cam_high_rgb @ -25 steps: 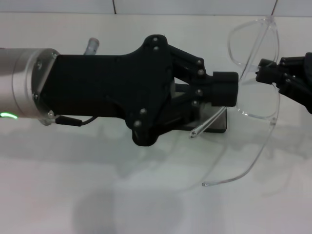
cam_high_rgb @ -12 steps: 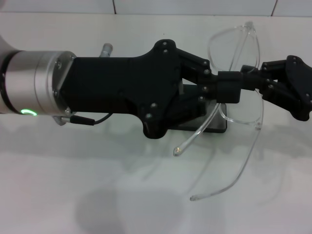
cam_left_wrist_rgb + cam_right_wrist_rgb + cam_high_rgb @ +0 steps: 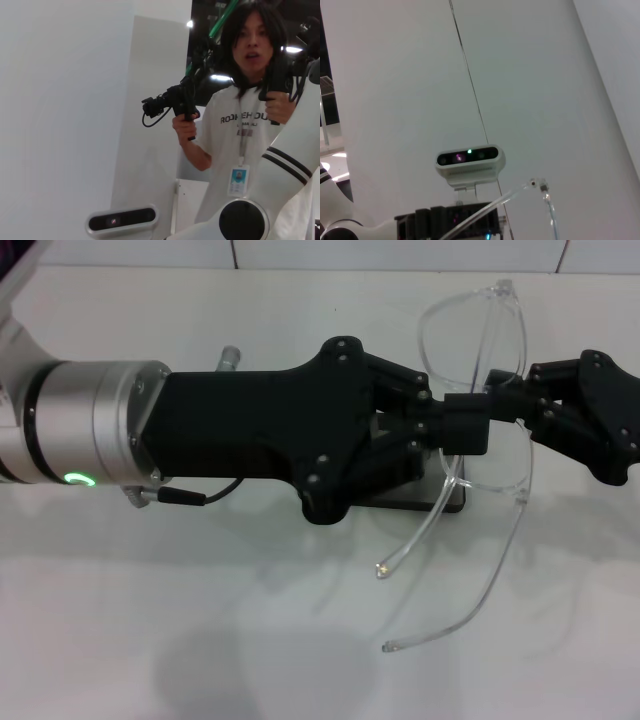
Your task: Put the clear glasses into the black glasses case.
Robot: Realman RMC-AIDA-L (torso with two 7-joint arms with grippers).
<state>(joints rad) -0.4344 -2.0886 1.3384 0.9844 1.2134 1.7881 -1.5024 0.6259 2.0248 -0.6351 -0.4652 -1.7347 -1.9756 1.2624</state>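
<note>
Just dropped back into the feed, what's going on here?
Both arms are up over the table, meeting at the glasses. The right pincer grips the frame near the bridge, and the left pincer is closed on it from the other side, temples hanging open. The case lies beneath, mostly hidden by the left arm. Nothing is in it yet.

clear glasses (image 3: 478,360) between left claw (image 3: 468,422) and right claw (image 3: 510,398) — black glasses case (image 3: 440,498) beneath

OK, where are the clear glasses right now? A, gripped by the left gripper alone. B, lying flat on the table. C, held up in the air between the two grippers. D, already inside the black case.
C: the clear glasses hang above the table, with the left gripper and right gripper meeting at the frame's bridge.
</note>
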